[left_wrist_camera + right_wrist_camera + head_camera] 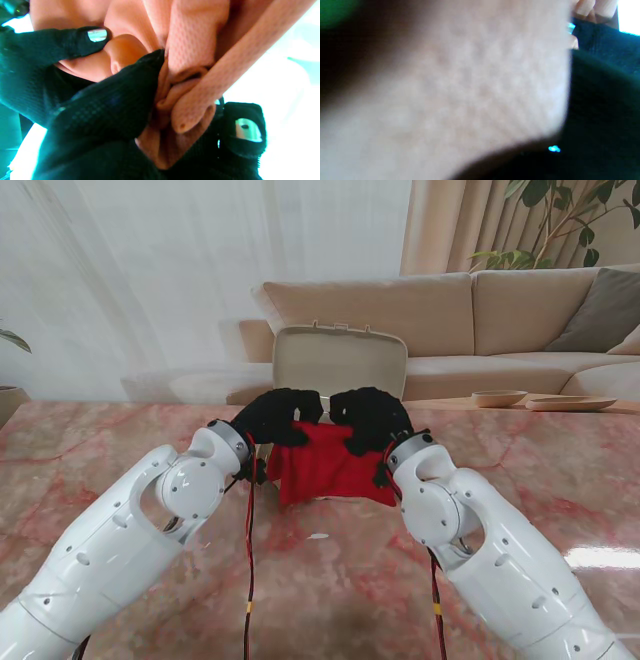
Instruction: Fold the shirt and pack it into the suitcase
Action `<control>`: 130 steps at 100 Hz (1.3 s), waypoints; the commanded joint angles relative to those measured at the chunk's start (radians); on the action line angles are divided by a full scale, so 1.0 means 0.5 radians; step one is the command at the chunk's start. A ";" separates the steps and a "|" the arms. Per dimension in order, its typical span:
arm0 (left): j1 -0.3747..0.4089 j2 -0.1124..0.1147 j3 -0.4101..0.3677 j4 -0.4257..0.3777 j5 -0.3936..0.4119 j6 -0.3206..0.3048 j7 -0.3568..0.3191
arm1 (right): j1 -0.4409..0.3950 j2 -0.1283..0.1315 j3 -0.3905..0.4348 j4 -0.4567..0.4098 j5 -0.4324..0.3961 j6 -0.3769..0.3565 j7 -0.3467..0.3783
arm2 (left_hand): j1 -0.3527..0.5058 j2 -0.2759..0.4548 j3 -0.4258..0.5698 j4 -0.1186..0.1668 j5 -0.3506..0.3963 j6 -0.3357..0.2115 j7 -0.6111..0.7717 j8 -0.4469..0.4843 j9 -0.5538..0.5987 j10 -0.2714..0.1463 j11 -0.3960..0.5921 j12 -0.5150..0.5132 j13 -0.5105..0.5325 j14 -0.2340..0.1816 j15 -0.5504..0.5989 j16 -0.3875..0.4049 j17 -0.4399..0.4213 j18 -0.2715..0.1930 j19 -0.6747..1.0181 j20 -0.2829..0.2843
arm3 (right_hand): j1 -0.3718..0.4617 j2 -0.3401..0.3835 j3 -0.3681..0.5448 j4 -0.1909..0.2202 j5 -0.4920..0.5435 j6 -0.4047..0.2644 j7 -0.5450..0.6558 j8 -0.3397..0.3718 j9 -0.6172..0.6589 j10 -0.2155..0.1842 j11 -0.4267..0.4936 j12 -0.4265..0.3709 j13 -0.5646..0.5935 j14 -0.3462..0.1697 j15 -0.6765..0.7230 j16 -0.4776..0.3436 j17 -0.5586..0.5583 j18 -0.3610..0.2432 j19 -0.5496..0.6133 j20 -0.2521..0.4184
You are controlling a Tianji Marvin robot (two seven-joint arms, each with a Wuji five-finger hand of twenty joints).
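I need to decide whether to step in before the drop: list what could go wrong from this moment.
1. The folded red shirt hangs from both black-gloved hands, left hand and right hand, near the front of the open beige suitcase. Released here, it might land partly on the pink marble table.
2. The left wrist view shows bunched layers of cloth pinched between fingers; the fold could slip open.
3. The right wrist view is blurred by fabric, so that grip cannot be checked.
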 commanded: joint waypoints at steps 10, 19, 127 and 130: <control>-0.126 -0.023 0.020 0.096 -0.004 0.067 0.021 | 0.163 -0.037 -0.054 0.118 0.088 0.023 0.006 | 0.203 0.045 0.328 0.222 0.073 -0.094 0.080 0.046 0.173 -0.007 0.096 0.030 0.100 -0.109 0.097 0.033 0.015 0.006 0.175 0.066 | 0.288 0.037 0.393 0.126 0.061 -0.127 0.074 0.055 0.047 0.011 0.135 0.017 0.093 -0.194 -0.020 -0.024 -0.037 0.033 -0.033 -0.058; -0.166 -0.032 0.040 0.140 -0.012 0.078 0.033 | 0.223 -0.052 -0.097 0.194 0.129 0.028 -0.017 | 0.204 0.047 0.324 0.220 0.069 -0.099 0.080 0.048 0.168 -0.009 0.092 0.035 0.091 -0.106 0.094 0.034 0.005 0.006 0.170 0.070 | 0.284 0.046 0.384 0.127 0.061 -0.130 0.076 0.049 0.046 0.009 0.141 0.008 0.093 -0.192 -0.022 -0.027 0.088 0.023 0.114 0.062; -0.559 -0.205 0.401 0.922 -0.225 -0.061 0.261 | 0.631 -0.158 -0.403 0.870 0.561 -0.064 -0.003 | 0.309 0.102 0.045 0.066 0.010 -0.147 0.038 0.024 0.111 -0.059 -0.037 0.079 -0.084 0.019 -0.035 0.071 -0.326 0.104 -0.033 0.213 | 0.281 0.139 0.298 0.088 -0.006 -0.133 0.078 0.018 -0.040 0.010 0.151 -0.001 0.092 -0.130 -0.144 -0.065 0.148 0.028 0.345 0.425; -0.569 -0.211 0.412 0.944 -0.237 -0.066 0.258 | 0.639 -0.161 -0.411 0.887 0.572 -0.068 -0.002 | 0.309 0.102 0.042 0.064 0.009 -0.147 0.037 0.022 0.110 -0.060 -0.038 0.078 -0.085 0.020 -0.036 0.071 -0.329 0.104 -0.034 0.214 | 0.282 0.142 0.296 0.084 -0.006 -0.133 0.078 0.017 -0.046 0.009 0.149 -0.002 0.091 -0.126 -0.151 -0.067 0.114 0.021 0.106 0.165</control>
